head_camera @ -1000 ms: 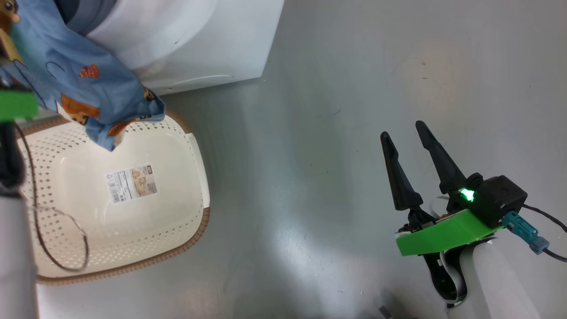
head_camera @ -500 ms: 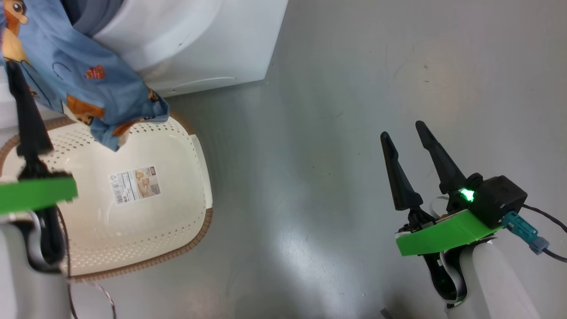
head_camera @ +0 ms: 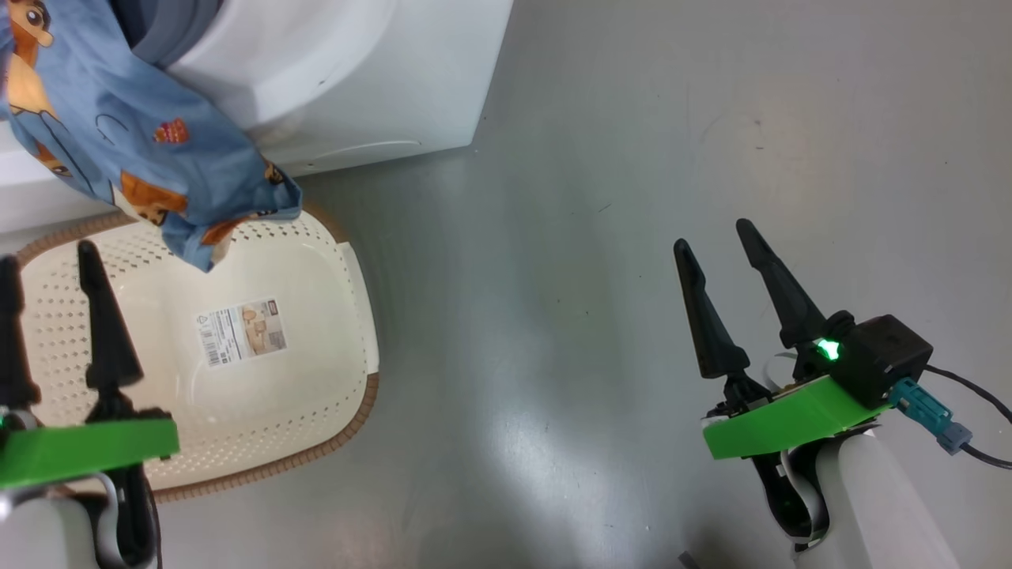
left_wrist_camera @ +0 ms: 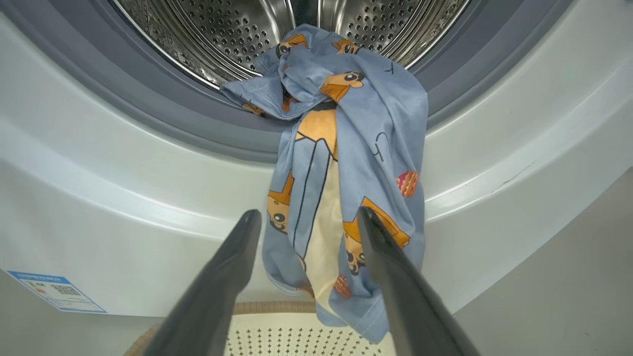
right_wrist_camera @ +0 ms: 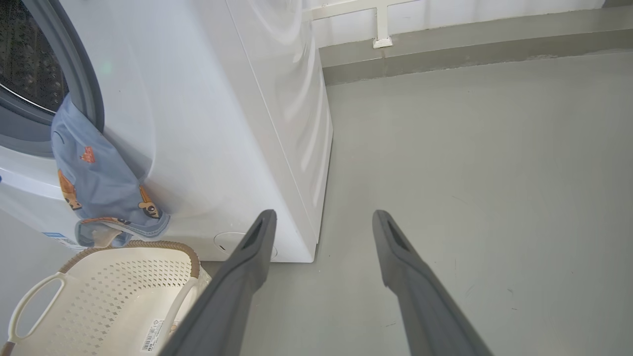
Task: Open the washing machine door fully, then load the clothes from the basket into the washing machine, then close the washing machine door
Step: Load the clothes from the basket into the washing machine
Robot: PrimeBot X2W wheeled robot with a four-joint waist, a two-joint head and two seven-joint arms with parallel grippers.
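Grey floor (head_camera: 553, 237). Bear-print garment (left_wrist_camera: 376, 128) hangs from washing machine (head_camera: 379, 71) over basket (head_camera: 300, 379); left wrist view adds steel drum (left_wrist_camera: 212, 29). Spread wide, empty: left gripper (head_camera: 46, 257), right gripper (head_camera: 713, 235).

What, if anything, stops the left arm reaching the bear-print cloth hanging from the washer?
Probably nothing, so likely yes: the left fingers stand open, pointing straight at the clothes hanging from the washing machine, nothing between them.

left hand (head_camera: 46, 259) | pulled back from clothes (head_camera: 118, 134) | now over basket (head_camera: 352, 316)
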